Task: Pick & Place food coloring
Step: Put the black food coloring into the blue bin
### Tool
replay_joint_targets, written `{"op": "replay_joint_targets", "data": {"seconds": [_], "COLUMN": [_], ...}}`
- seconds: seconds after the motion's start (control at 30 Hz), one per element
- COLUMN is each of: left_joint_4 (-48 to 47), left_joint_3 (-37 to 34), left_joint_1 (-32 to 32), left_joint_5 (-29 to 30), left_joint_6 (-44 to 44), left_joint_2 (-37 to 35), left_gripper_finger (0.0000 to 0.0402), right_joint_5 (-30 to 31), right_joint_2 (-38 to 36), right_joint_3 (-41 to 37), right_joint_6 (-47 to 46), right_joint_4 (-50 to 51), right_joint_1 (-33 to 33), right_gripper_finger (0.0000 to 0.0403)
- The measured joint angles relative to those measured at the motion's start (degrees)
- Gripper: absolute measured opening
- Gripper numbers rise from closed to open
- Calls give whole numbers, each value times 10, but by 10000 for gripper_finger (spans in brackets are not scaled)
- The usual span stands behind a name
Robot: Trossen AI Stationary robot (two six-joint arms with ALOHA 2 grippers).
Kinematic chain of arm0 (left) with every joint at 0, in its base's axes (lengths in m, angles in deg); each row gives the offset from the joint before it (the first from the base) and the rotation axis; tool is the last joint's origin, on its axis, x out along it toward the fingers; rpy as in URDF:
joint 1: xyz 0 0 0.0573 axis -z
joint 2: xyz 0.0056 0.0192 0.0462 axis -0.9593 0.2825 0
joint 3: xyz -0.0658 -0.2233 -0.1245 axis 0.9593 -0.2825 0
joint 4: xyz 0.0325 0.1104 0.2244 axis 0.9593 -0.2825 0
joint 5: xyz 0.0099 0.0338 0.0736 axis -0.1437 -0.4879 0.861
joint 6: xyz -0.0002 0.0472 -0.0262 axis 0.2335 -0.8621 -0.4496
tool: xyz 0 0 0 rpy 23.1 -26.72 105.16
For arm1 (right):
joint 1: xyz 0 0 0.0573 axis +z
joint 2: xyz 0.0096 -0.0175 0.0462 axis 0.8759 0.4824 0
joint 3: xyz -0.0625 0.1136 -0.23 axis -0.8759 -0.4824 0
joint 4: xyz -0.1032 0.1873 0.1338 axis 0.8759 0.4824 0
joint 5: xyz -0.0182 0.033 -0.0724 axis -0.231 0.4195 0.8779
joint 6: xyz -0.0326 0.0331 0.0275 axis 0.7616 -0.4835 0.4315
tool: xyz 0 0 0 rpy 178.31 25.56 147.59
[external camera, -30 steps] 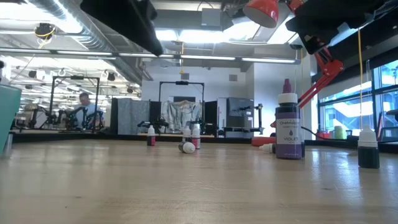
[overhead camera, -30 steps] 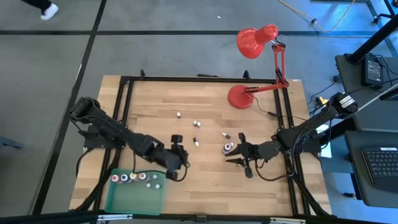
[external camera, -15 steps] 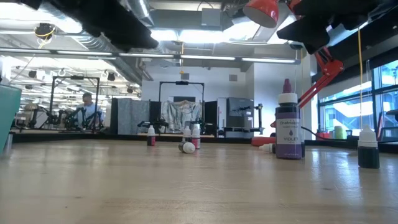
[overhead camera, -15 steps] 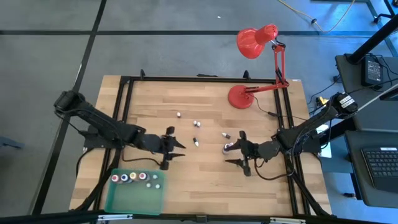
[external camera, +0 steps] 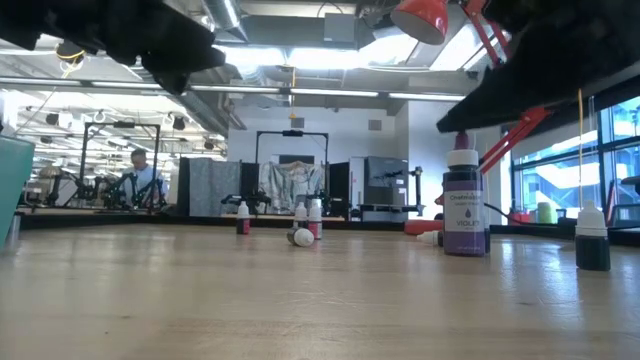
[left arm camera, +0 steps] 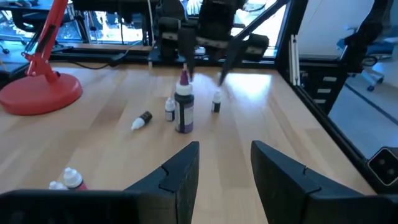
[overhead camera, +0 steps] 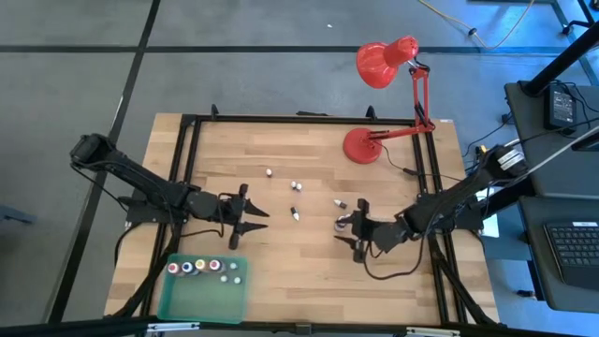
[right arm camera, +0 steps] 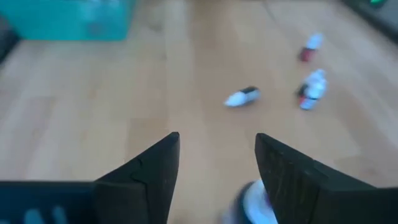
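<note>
High view: right end effector (overhead camera: 357,234) fingers apart just beside violet bottle (overhead camera: 343,224), I'd center on it before closing

The left pincer (overhead camera: 251,213) has been drawn back from the green tray (overhead camera: 183,298): a second ago it hung over the tray's upper right corner, and now it is found farther up the worktop (overhead camera: 309,271) and clear of the tray, pointing toward the right arm, with the arm's elbow swung outward past the worktop's left edge. The right pincer (overhead camera: 358,230) has been shifted slightly toward the worktop's middle, and its fingers, nearly closed a second ago, are now seen parted above the violet bottle (overhead camera: 343,223) without gripping it.
</note>
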Motion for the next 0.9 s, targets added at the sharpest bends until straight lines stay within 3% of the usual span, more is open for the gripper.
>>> {"op": "replay_joint_targets", "data": {"seconds": [0.13,0.67,0.9], "left_joint_4": [1,-1,-2], "left_joint_3": [0,0,0], "left_joint_1": [2,3,3], "left_joint_5": [-6,-16,-15], "left_joint_6": [0,0,0], "left_joint_2": [0,0,0], "left_gripper_finger": [141,141,141], "right_joint_5": [35,59,59], "right_joint_2": [4,-11,-11], "right_joint_3": [0,1,53], "right_joint_6": [17,37,54], "right_joint_4": [-5,-22,17], "right_joint_1": [0,-4,-4], "right_gripper_finger": [205,204,204]}}
